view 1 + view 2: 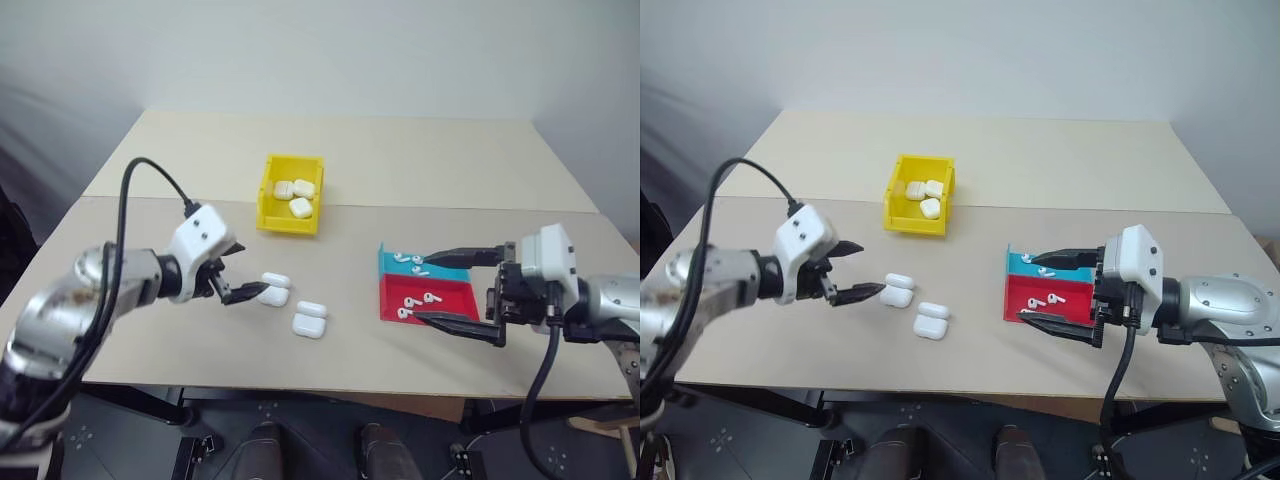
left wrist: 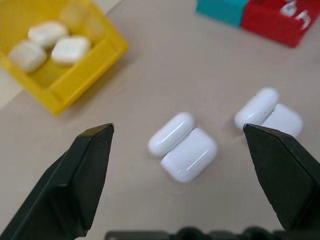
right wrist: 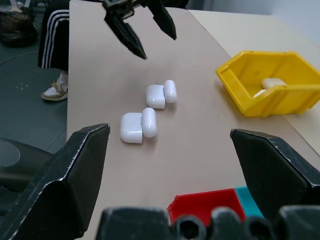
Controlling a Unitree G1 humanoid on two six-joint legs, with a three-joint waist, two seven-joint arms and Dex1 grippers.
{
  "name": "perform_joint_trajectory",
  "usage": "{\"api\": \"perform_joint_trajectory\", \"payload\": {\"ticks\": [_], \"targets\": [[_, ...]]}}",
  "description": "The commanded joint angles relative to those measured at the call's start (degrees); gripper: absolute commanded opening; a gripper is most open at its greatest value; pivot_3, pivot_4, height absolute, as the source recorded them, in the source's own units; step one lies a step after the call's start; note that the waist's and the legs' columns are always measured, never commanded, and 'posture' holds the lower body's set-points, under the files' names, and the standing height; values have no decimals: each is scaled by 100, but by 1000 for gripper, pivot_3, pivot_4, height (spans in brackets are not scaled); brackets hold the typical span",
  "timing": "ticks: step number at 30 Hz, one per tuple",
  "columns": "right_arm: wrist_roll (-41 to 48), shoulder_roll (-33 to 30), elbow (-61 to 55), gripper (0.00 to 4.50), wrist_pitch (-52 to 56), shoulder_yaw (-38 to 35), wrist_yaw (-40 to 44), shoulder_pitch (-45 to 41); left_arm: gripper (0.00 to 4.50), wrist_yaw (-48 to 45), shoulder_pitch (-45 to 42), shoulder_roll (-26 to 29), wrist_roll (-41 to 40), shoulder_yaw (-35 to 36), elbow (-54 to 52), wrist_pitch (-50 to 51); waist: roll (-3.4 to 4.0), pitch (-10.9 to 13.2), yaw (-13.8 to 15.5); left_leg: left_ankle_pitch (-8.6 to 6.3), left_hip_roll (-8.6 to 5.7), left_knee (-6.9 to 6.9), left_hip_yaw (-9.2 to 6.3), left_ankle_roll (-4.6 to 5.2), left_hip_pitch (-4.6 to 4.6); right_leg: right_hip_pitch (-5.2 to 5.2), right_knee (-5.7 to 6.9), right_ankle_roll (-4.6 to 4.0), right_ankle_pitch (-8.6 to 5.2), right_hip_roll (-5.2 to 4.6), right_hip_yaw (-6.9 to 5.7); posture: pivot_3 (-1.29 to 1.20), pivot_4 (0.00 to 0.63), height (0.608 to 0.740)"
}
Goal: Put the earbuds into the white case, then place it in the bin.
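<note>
two open white cases (image 1: pixel 274 289) lie on the table (image 1: pixel 400 170) just off the spread left gripper (image 1: pixel 232 272), earbuds (image 1: pixel 410 263) are straddled by the spread right gripper (image 1: pixel 452 290) at the red and teal tray (image 1: pixel 440 300), but a left grasp of a case is judged next, the bin (image 1: pixel 272 200) later.

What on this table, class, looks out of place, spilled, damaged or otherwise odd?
Nothing stands out. Two open cases lie on the table, three more sit in the yellow bin, and the earbuds rest in the red and teal tray.
</note>
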Motion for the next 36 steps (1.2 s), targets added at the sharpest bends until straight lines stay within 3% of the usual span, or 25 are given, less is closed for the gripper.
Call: {"api": "perform_joint_trajectory", "payload": {"ticks": [1, 4, 6, 15, 24, 36], "targets": [[68, 29, -231, 4480, 3, -139, -146, 24, 4500, 170, -754, -209, -284, -354, 109, 1554, 0, 0, -5, 0, 0, 0, 0, 0, -3, -2, -1, 2, 0, 0, 0, 0, 150, 740], [62, 48, -294, 4480, 22, -134, -267, 56, 4500, 686, -1151, -727, -142, -437, 97, 2434, 0, 0, -25, 0, -3, -2, -1, 0, -6, -3, -2, 4, -1, 0, 3, 0, 150, 740], [62, 58, -327, 4480, 33, -130, -337, 67, 4500, 895, -1401, -754, -146, -908, 49, 2778, -4, 2, -31, 0, -3, -1, -4, 1, -7, -4, 0, 4, -1, 2, 2, 0, 150, 740], [86, 109, -454, 4480, -11, -165, -457, 216, 4500, 2534, -2117, -1050, -1369, -1755, 1261, 2848, -4, 2, -54, 0, -3, 1, -10, 1, 1, 0, 9, 2, -1, 3, 3, 0, 150, 740], [55, 169, -443, 4480, -52, -115, -496, 203, 4500, 5180, -2870, -1634, -3528, -2132, 3223, 2848, -5, 3, -23, 0, -7, 3, -12, 1, -4, -1, 8, 2, 1, 0, 3, 0, 150, 740], [7, 275, -482, 4480, -61, -69, -605, 190, 4500, 8390, -3230, -1987, -6432, -2439, 4622, 2848, -6, 3, -30, 0, -11, 3, -11, 0, -4, -2, 9, -24, 17, -2, 3, 0, 150, 740]]}}
